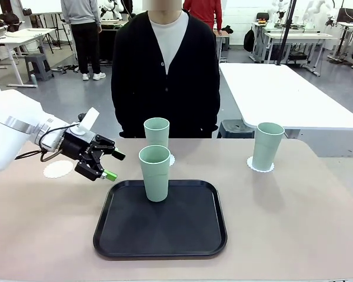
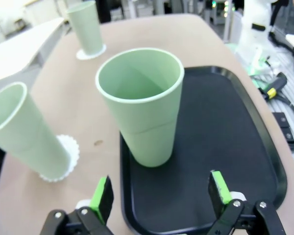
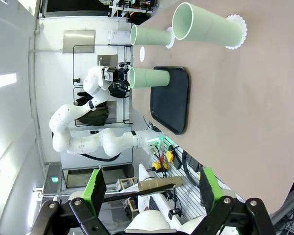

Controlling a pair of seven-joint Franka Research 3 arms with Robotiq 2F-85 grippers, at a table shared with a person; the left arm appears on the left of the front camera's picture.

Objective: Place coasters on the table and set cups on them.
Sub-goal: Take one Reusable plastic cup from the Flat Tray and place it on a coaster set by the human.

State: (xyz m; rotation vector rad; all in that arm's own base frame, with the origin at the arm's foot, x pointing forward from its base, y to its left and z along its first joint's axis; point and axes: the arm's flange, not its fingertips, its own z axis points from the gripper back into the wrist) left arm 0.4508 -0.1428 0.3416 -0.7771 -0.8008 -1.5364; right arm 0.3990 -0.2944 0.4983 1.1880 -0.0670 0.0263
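Two of three settings are looking done. A tall pale mint-green plastic tumbler [image 1: 267, 146] is standing on a white scalloped paper coaster [image 1: 260, 165] well to the right of the black rounded-square tray [image 1: 160, 218], on the wide beige-tan bench [image 1: 294, 223]. A second mint tumbler [image 1: 156, 132] is standing on its own doily-like coaster [image 1: 171, 159] just behind the tray's far edge.

Remaining: a third mint tumbler [image 1: 155, 173] is sitting upright on the tray near its far edge, and a third white paper coaster [image 1: 59, 170] is lying bare on the bench to the tray's left, behind the left gripper [image 1: 110, 165].

The left gripper is hovering left of the tray with jaws apart, empty, aiming at the tray tumbler; likely that cup is the next pick, bound for the bare coaster.

The right gripper [image 3: 150, 188] is hanging well off from the tray, jaws spread wide, holding nothing.

Hard to make out: the middle coaster is mostly hidden behind the tray tumbler in the front view, only a scalloped sliver showing. The bare coaster is in full view by the left arm.
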